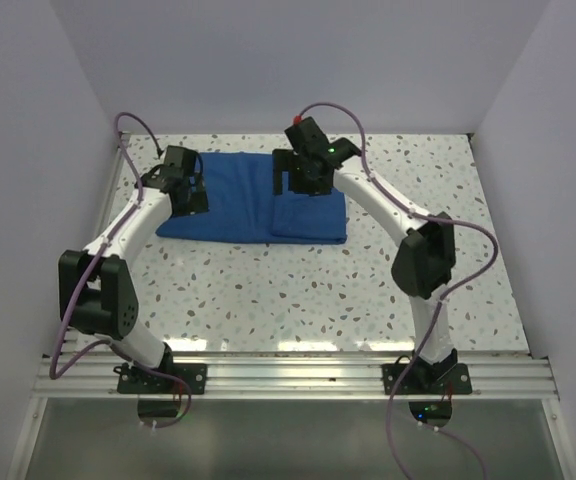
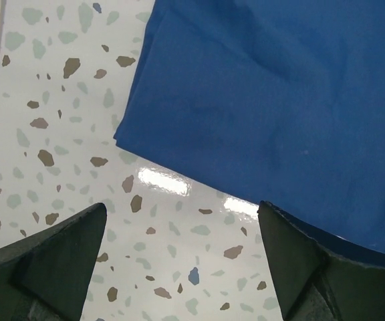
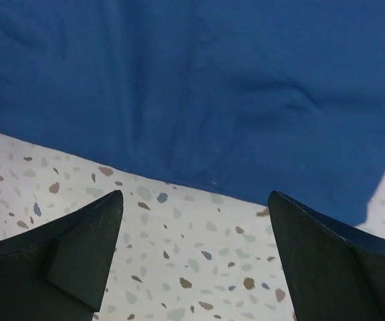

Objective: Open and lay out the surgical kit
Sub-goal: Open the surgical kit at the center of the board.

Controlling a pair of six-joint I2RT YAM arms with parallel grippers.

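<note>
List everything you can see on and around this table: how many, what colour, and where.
cloth bundle: one, royal blue, folded, lying on the far middle of the table.
table: one, white with speckles, under the cloth.
rail: one, silver metal, along the table's near edge.
walls: three, pale, at left, far side and right.
Tray or instruments: none visible.
left arm, right arm: two, white with black joints, bases on the rail.
left gripper: one, black, open, at the cloth's left edge.
right gripper: one, black, open, over the cloth's right half.
</note>
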